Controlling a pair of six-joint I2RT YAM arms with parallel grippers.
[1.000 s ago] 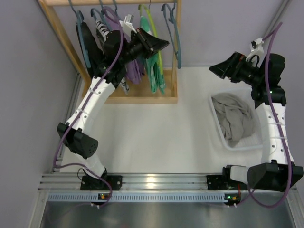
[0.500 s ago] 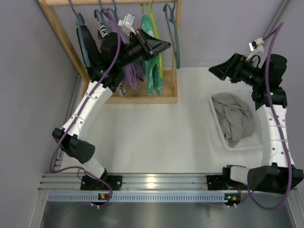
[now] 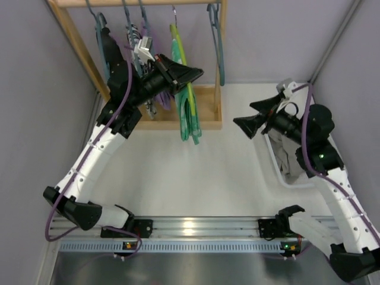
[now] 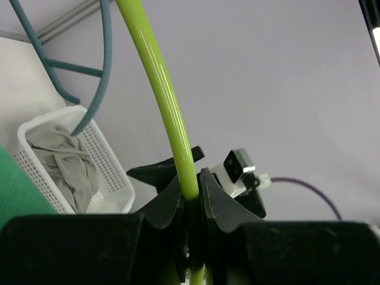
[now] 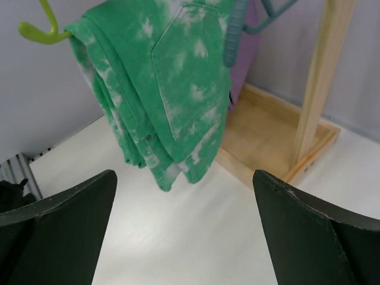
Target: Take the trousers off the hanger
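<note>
Pale lilac-grey walls close the scene in on the left, back and right, meeting at a corner seam at the upper right. Between them lies a matte white tabletop, evenly lit, with only soft shadows. A light wooden rack stands against the back wall, its flat base resting on the tabletop. A slotted aluminium rail runs along the near edge, with a bright glare spot on it.
</note>
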